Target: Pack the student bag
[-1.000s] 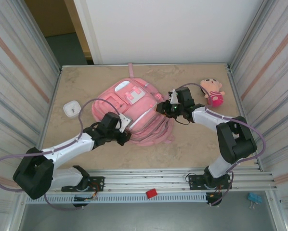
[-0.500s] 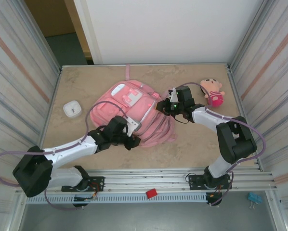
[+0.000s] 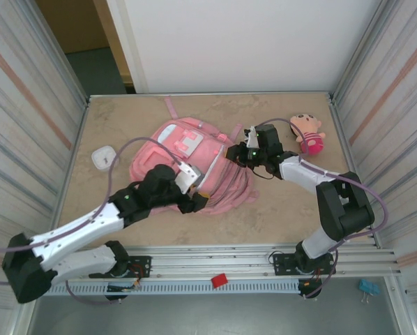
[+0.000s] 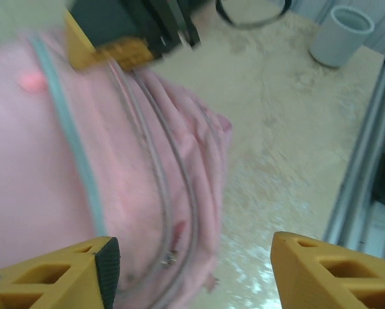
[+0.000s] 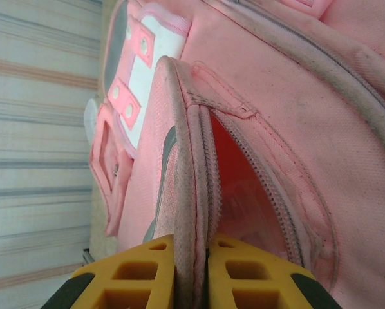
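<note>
The student bag (image 3: 222, 185) lies on the table (image 3: 125, 118), its zip edge squeezed between the clenched fingers of the right gripper (image 5: 191, 273). The left gripper (image 4: 192, 254) has its fingers spread wide, released, with the bag's pink side just under one finger.

My left end effector (image 4: 192, 270) hangs spread wide, left arm (image 3: 97, 218) outstretched; my right end effector (image 5: 191, 270) pinches the student bag (image 5: 295, 116).
</note>
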Robot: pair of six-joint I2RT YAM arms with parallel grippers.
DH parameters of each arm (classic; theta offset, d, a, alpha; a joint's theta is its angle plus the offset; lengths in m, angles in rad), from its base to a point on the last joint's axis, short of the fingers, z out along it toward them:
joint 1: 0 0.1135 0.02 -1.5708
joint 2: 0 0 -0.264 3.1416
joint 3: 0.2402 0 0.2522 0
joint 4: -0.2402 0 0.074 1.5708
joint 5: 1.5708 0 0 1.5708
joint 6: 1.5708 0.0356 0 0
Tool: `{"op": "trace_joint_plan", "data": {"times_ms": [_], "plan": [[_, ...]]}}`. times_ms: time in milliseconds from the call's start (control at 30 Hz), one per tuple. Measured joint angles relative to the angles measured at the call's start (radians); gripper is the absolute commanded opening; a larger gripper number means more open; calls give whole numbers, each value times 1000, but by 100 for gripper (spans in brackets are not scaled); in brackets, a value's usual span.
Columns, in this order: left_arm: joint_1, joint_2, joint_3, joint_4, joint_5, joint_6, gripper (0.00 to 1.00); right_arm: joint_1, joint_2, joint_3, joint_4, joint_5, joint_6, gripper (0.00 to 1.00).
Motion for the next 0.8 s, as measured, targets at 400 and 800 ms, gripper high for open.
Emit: {"op": "trace_joint_plan", "data": {"times_ms": [400, 800], "plan": [[-56, 42, -155, 30, -215, 472, 65, 1, -8, -1, 0, 0, -15, 16], [-80, 216, -205, 298, -354, 707, 60, 9, -9, -1, -5, 0, -34, 17]]}}
